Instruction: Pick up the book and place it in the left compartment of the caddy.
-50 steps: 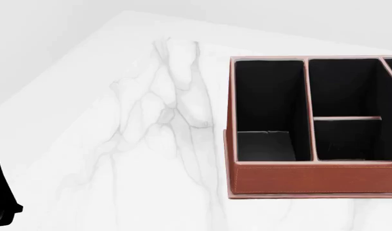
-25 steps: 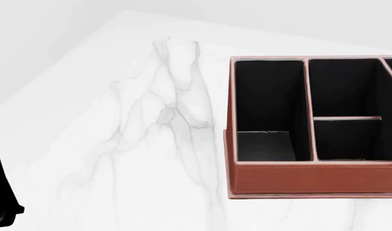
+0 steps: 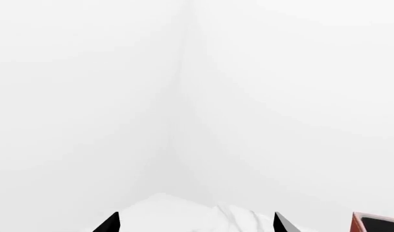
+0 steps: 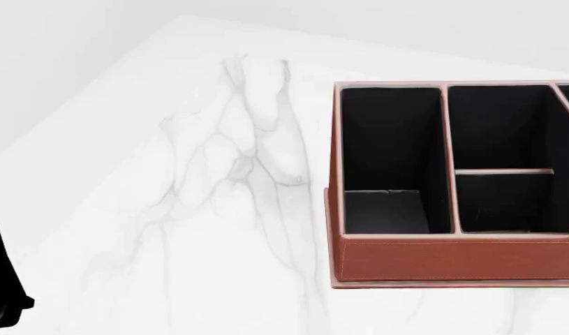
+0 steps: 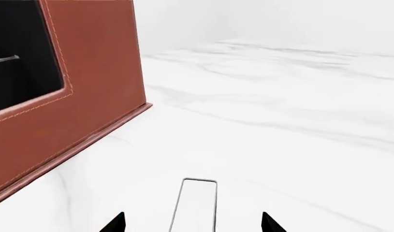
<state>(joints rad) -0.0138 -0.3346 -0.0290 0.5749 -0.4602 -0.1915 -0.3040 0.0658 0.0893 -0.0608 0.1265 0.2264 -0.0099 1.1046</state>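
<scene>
Nothing has shifted since half a second ago except a slight wobble of the left arm (image 4: 3, 293), a dark shape cut off at 8 o'clock. The caddy (image 4: 452, 258) sits at 3 o'clock on the marble table (image 4: 200, 209), its left compartment (image 4: 392, 157) empty. The book (image 5: 195, 205) stands upright between the right gripper (image 5: 191, 223) tips, which stand apart. The left gripper (image 3: 195, 223) is also spread, holding nothing.

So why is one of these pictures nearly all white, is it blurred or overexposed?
Left wrist view: not blurred, it simply faces plain white walls; the end effector tips look crisp. Head view: flat, even light, no glare, the caddy sharp, its slots plain black. Right wrist view: soft light on the marble table.
</scene>
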